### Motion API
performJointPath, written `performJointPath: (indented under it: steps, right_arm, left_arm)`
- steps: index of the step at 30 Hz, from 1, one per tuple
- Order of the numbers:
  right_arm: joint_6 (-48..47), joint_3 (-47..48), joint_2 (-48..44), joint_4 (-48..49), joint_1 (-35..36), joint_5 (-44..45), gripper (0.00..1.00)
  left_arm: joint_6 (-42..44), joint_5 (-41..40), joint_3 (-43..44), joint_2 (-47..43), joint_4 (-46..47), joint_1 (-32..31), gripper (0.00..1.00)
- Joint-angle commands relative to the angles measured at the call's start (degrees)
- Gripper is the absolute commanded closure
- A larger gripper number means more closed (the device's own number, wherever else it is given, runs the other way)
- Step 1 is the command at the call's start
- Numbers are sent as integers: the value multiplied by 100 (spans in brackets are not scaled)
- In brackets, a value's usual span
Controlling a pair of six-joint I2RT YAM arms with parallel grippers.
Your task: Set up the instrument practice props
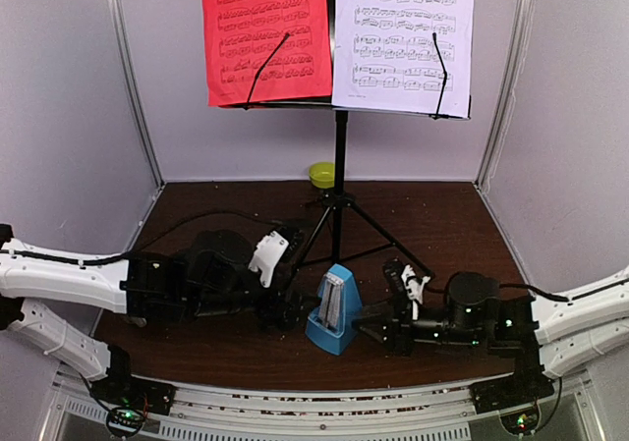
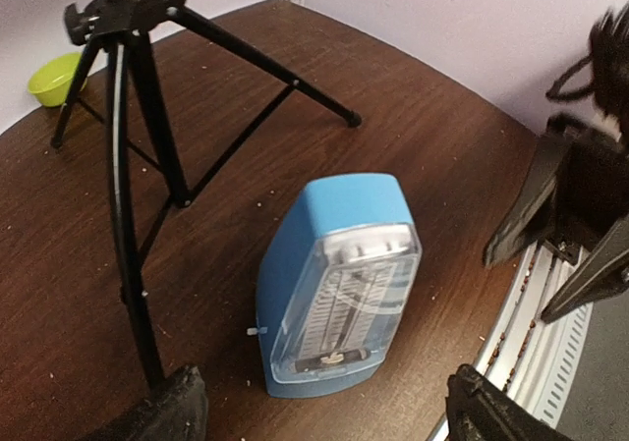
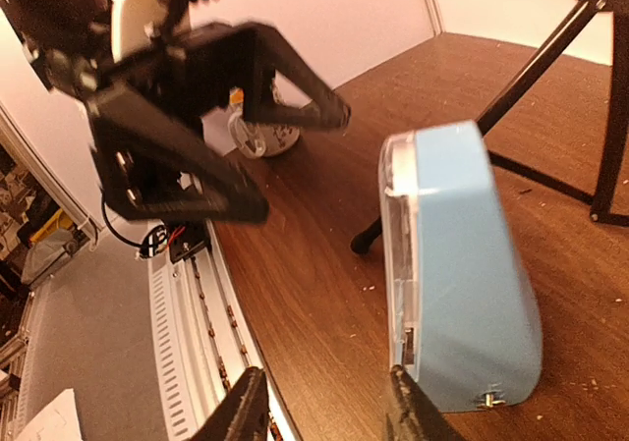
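The black music stand (image 1: 341,151) stands at the table's back middle. It holds a red music sheet (image 1: 265,33) on the left and a white music sheet (image 1: 405,38) on the right, each under a wire clip. The blue metronome (image 1: 334,308) with its clear cover stands upright in front of the tripod. My left gripper (image 1: 285,308) is open just left of it; the left wrist view shows the metronome (image 2: 339,284) ahead between the fingers (image 2: 172,412). My right gripper (image 1: 373,323) is open on its right; its fingers are well above the metronome's (image 3: 462,274) base.
A lime-green bowl (image 1: 321,174) sits behind the stand by the back wall. The tripod legs (image 2: 128,146) spread close behind the metronome. A white mug (image 3: 263,137) stands behind my left gripper. The table's front edge and rail (image 3: 187,294) run just before both grippers.
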Motion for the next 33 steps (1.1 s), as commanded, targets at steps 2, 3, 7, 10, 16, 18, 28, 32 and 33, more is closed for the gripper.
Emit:
performJointPath:
  steps: [2, 3, 7, 10, 16, 18, 28, 32, 33]
  right_arm:
    - [27, 504, -1290, -2150, -434, 690, 52]
    - [93, 603, -1387, -2377, -548, 677, 49]
    - [424, 1081, -1293, -2848, -1371, 46, 44]
    - [652, 1473, -964, -2957, -1784, -457, 38]
    - [740, 2044, -457, -3009, -2019, -887, 28]
    - [757, 2094, -390, -2933, -2030, -951, 27]
    - [767, 2165, -337, -2898, -2136, -1051, 25]
    - [774, 2195, -338, -2987, -2170, -1119, 23]
    - [772, 2212, -332, -3025, -2179, -1137, 23]
  left_arm:
    - [181, -13, 335, 526, 1029, -140, 16]
    - [166, -70, 361, 601, 1111, -163, 17]
    - [116, -110, 626, 973, 1210, -186, 17]
    - [62, -112, 908, 1326, 1060, -186, 17]
    - [-58, -284, 1087, 1648, 1034, -186, 21]
    - [-59, -413, 1097, 1675, 1013, -186, 24]
    - [155, -430, 1024, 1673, 1053, -135, 49]
    - [631, 129, 948, 1637, 1422, -125, 57]
    - [785, 340, 910, 1624, 1559, -125, 60]
